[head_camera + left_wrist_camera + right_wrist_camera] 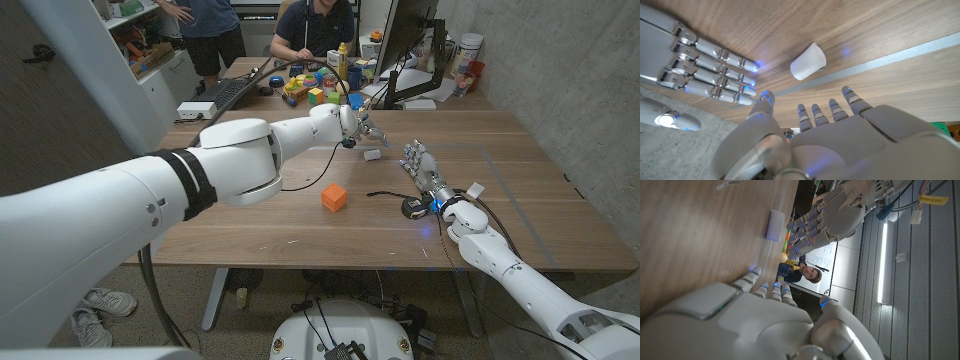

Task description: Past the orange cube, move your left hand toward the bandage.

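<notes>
Bandage (372, 155), one small white roll, lies on the wooden table (520, 200) just below the left hand (356, 127), which hovers above it with fingers (812, 114) spread and grasping nothing, past the single orange cube (334, 197) that sits nearer the table's front edge. One right hand (422, 172) hovers above the table near the bandage, its fingers (715, 70) straight, close together and empty. Two people (315, 25) are behind the table by a cluttered desk (250, 70).
</notes>
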